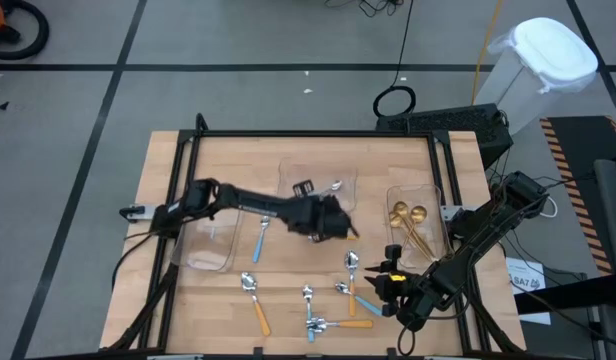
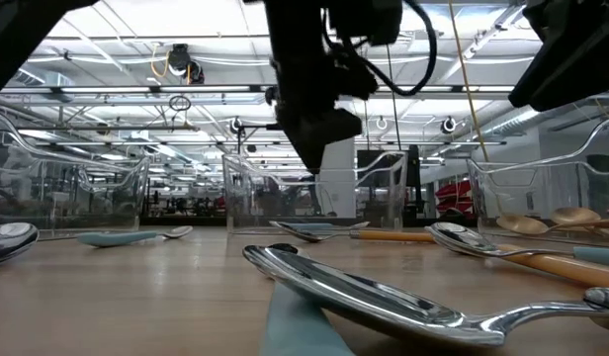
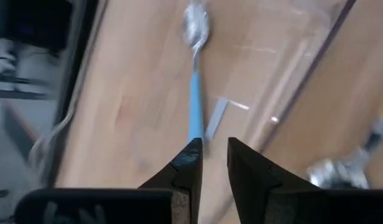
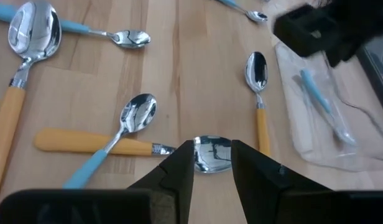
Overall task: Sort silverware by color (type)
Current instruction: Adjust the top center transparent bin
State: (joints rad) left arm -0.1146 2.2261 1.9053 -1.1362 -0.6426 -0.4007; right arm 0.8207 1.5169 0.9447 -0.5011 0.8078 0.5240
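Observation:
My left gripper [image 1: 340, 226] hangs over the near edge of the middle clear tray [image 1: 293, 172], slightly open and empty. A blue-handled spoon [image 3: 195, 93] lies in that tray ahead of its fingers; it also shows in the right wrist view [image 4: 321, 102]. My right gripper [image 4: 212, 163] is open above the near right of the table. Its fingers point toward the bowl [image 4: 211, 153] of an orange-handled spoon [image 4: 95, 143] that lies flat on the wood. Gold spoons [image 1: 408, 215] lie in the right tray.
Several orange-handled and blue-handled spoons [image 1: 256, 300] lie loose along the near half of the table, one blue one [image 1: 261, 238] by the left tray [image 1: 208, 245]. One spoon [image 2: 384, 297] lies close to the low camera. A black frame rail [image 1: 318, 133] borders the table.

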